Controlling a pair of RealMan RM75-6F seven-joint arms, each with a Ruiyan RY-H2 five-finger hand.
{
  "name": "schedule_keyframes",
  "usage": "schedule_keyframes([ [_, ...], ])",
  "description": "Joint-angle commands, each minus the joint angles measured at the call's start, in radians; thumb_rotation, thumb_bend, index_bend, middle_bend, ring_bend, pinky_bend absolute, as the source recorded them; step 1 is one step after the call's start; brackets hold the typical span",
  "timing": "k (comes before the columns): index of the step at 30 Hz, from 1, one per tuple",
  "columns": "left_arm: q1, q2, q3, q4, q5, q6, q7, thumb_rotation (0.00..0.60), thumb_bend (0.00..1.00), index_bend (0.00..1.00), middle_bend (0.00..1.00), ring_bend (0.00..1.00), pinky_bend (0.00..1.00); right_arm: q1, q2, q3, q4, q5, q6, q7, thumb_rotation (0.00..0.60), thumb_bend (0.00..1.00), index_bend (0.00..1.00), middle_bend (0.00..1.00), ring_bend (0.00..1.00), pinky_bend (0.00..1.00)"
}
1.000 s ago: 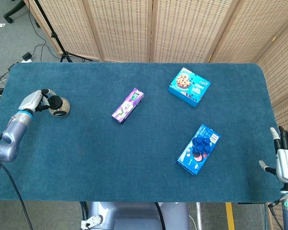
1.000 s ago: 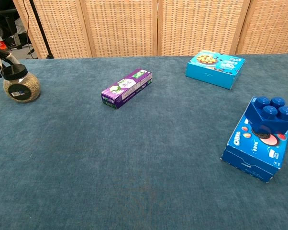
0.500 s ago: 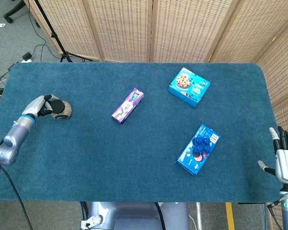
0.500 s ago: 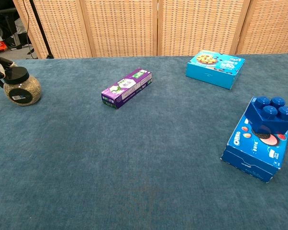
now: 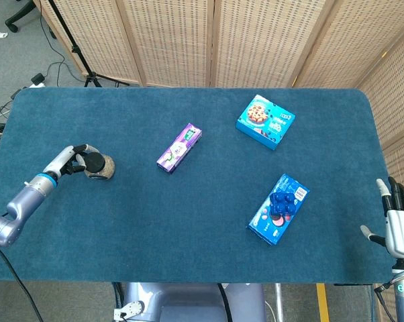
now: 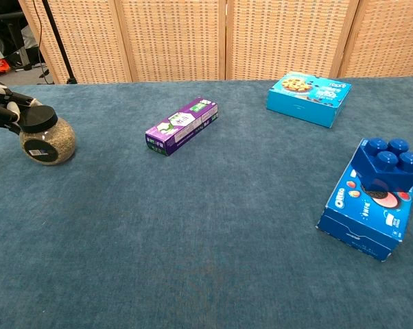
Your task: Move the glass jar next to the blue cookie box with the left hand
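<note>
A round glass jar (image 5: 101, 167) with a black lid, filled with brownish grains, is at the left side of the blue table; it also shows as the jar (image 6: 49, 142) in the chest view. My left hand (image 5: 76, 159) grips it at the lid, and the fingers (image 6: 3, 112) wrap the lid from the left. A light blue cookie box (image 5: 265, 121) lies at the far right of centre. A darker blue Oreo box (image 5: 278, 208) lies nearer the front with a blue toy brick (image 5: 282, 200) on it. My right hand (image 5: 400, 223) hangs open off the table's right front corner.
A purple carton (image 5: 179, 147) lies between the jar and the cookie boxes, also visible as the carton (image 6: 182, 125) in the chest view. Wicker screens stand behind the table (image 5: 188, 235). A tripod and cables are on the floor at the back left.
My left hand has carried the jar to the right and slightly toward the front edge, closer to the purple carton. The right hand has barely shifted.
</note>
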Motion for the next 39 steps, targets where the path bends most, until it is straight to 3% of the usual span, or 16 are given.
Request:
schedule_keyframes([
  [1, 0.002, 0.005, 0.015, -0.024, 0.008, 0.025, -0.029, 0.6, 1.0, 0.35, 0.25, 0.25, 0.33, -0.001, 0.002, 0.0, -0.002, -0.001, 0.001, 0.002, 0.6, 0.0, 0.0, 0.0, 0.0, 0.0],
  [8, 0.007, 0.0, 0.04, -0.106, 0.026, 0.109, -0.069, 0.6, 1.0, 0.35, 0.25, 0.24, 0.36, -0.004, 0.009, 0.001, -0.011, -0.002, 0.006, 0.01, 0.6, 0.0, 0.0, 0.0, 0.0, 0.0],
  [21, 0.019, -0.088, 0.002, -0.186, -0.072, 0.191, 0.002, 0.6, 1.0, 0.35, 0.25, 0.24, 0.36, -0.008, 0.017, 0.002, -0.018, -0.003, 0.012, 0.018, 0.6, 0.0, 0.0, 0.0, 0.0, 0.0],
  [39, -0.037, -0.214, -0.051, -0.307, -0.173, 0.177, 0.163, 0.6, 1.0, 0.35, 0.25, 0.24, 0.36, -0.011, 0.024, 0.004, -0.025, -0.006, 0.02, 0.024, 0.6, 0.0, 0.0, 0.0, 0.0, 0.0],
])
